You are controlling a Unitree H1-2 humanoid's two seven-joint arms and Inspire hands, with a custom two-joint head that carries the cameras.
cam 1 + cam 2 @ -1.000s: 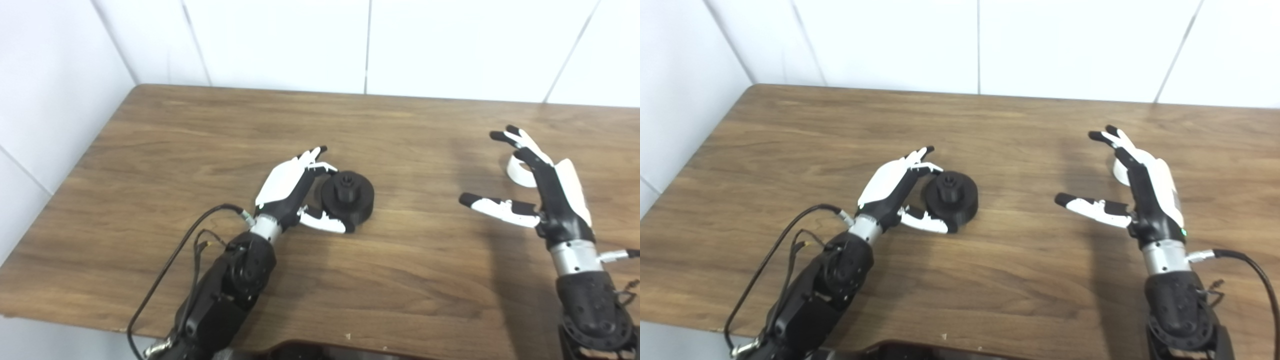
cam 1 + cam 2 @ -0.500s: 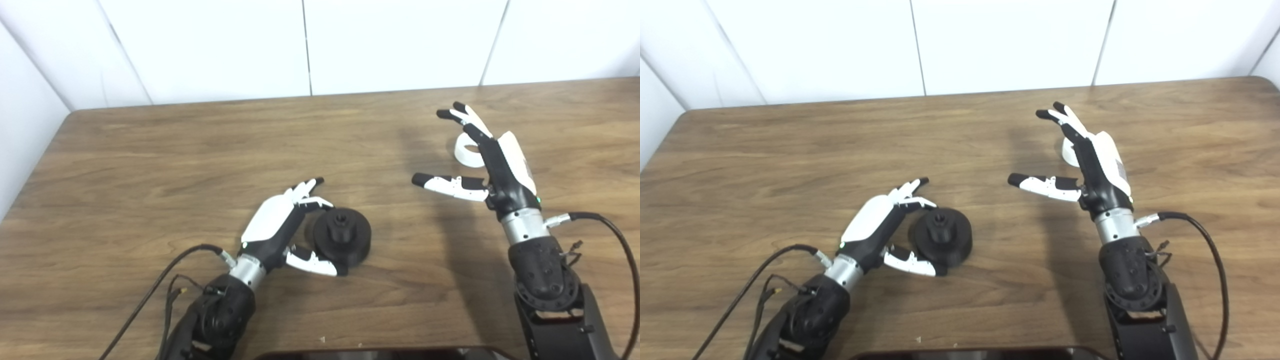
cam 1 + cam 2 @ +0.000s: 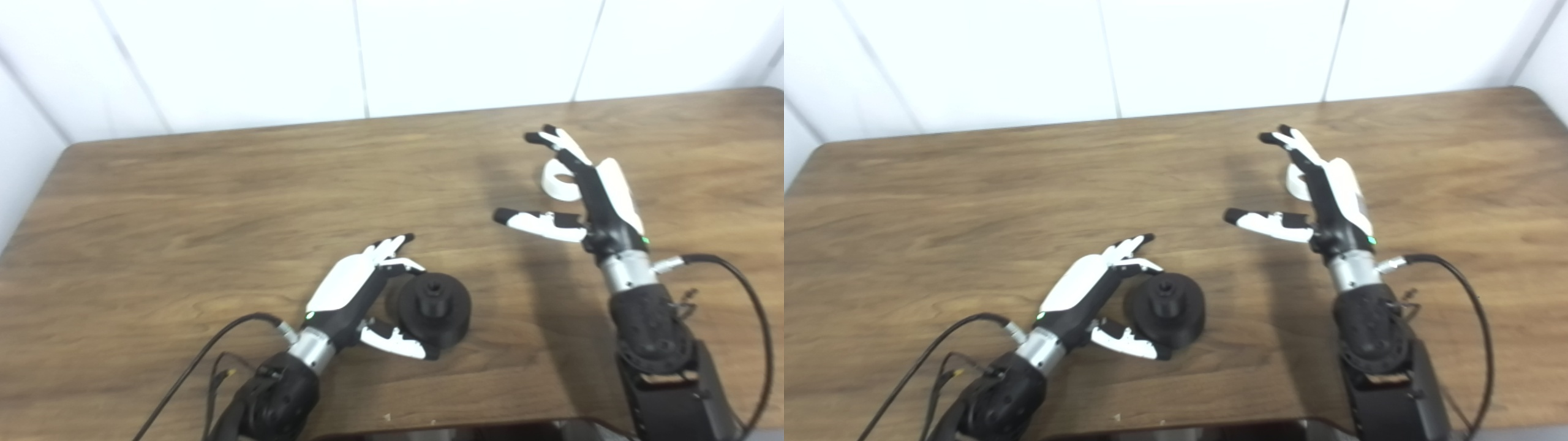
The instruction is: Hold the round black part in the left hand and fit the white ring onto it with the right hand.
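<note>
The round black part, a disc with a short hub on top, rests on the wooden table. My left hand is open and cups it from the left, with fingers behind its far side and the thumb along its near side. The white ring lies flat on the table at the right. My right hand hovers open over the ring's right side, fingers stretched past it and thumb pointing left. The hand hides part of the ring.
White tiled walls stand behind the table and along its left end. The table's front edge runs just below my forearms. Black cables trail from the left wrist and from the right wrist.
The whole picture has shifted, so the camera has moved. Both hands keep about the same pose relative to the black part and the ring.
</note>
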